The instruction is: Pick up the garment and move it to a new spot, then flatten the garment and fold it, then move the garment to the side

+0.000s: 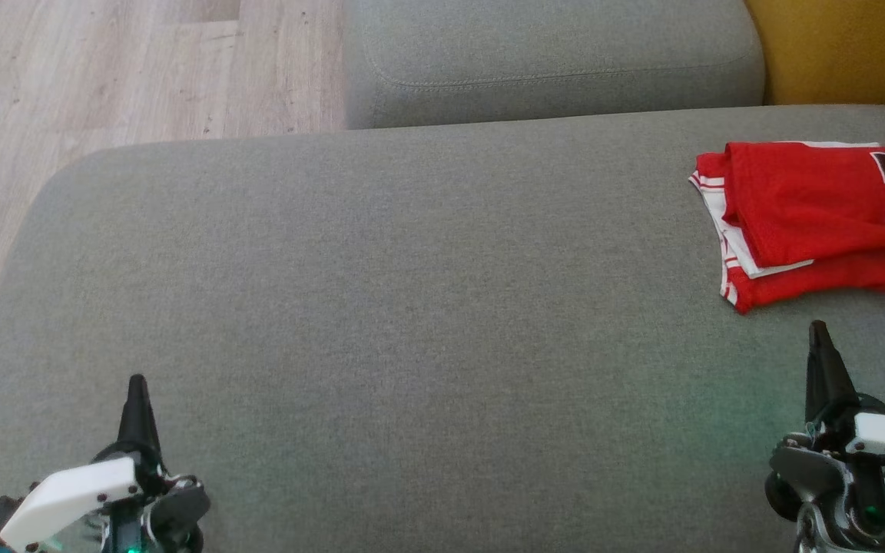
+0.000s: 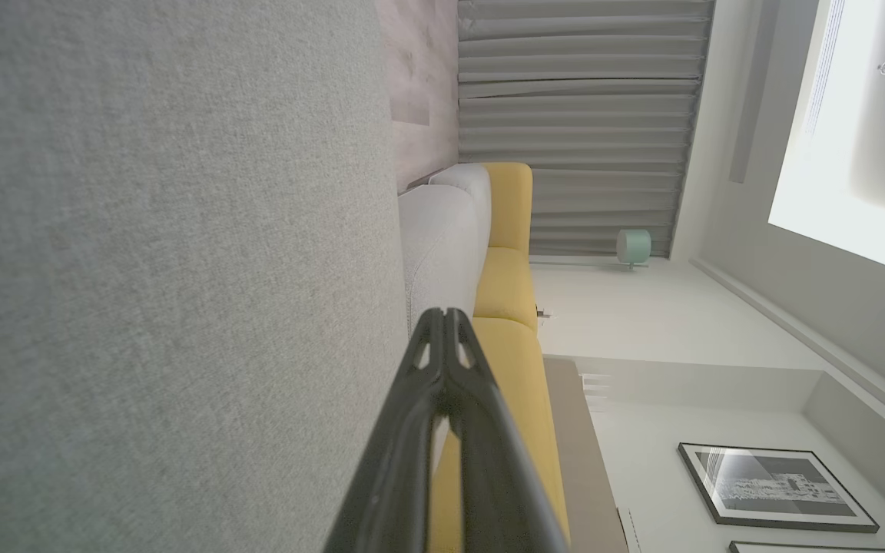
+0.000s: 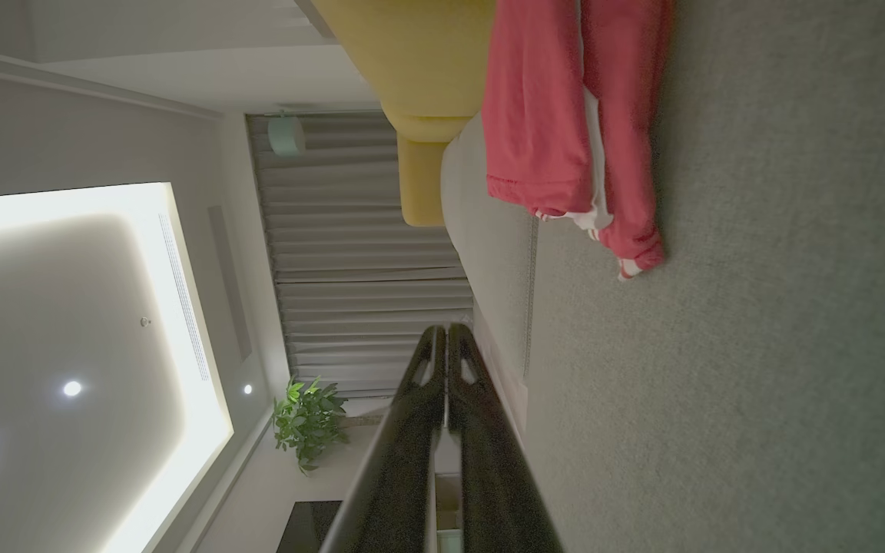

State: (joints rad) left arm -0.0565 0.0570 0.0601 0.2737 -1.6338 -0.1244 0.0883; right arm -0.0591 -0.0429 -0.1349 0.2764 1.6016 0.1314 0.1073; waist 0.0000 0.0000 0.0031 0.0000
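We see the left gripper (image 1: 137, 382) at the near left of the grey sofa seat (image 1: 412, 307). Its two dark fingers are pressed together into one narrow point and hold nothing. In the left wrist view the same fingers meet at their tips, with bare grey fabric beside them. We cannot tell whether the tip rests on the seat or hangs just above it. The right gripper (image 1: 819, 330) stands at the near right of the seat, its fingers likewise brought together and empty. It points toward the garment (image 1: 819, 215) but is apart from it, with a strip of bare fabric between the tip and the cloth's near edge. The garment is a red jersey with white trim and black numerals. It lies folded into a rough rectangle at the far right of the seat and runs off the right edge of the head view. In the right wrist view its layered red and white edges lie flat on the fabric. Beyond the seat are a grey cushion (image 1: 550, 61), a yellow cushion (image 1: 842, 46) at the far right, and a pale wooden floor (image 1: 104, 69) at the far left.
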